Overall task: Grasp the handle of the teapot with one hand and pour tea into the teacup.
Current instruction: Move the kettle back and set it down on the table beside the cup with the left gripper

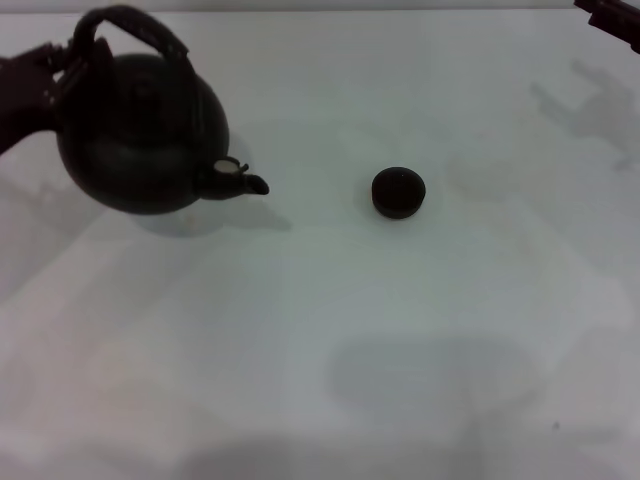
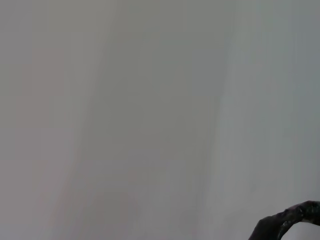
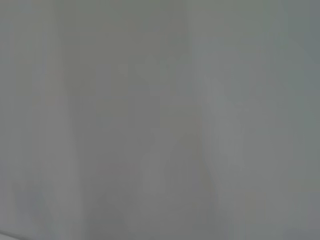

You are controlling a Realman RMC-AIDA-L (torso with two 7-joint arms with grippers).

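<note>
The black teapot (image 1: 140,135) is at the far left in the head view, with its short spout (image 1: 245,182) pointing right toward the teacup (image 1: 398,192). It looks lifted a little, and its shadow lies on the table below it. My left gripper (image 1: 60,65) comes in from the left edge and is shut on the left end of the arched handle (image 1: 135,25). A dark curved piece of the handle (image 2: 287,222) shows in the left wrist view. The teacup stands alone on the table, well to the right of the spout. My right gripper (image 1: 610,15) is parked at the far right corner.
The white table (image 1: 320,330) spreads around both objects. Faint arm shadows fall across it at the right and at the front. The right wrist view shows only bare pale surface.
</note>
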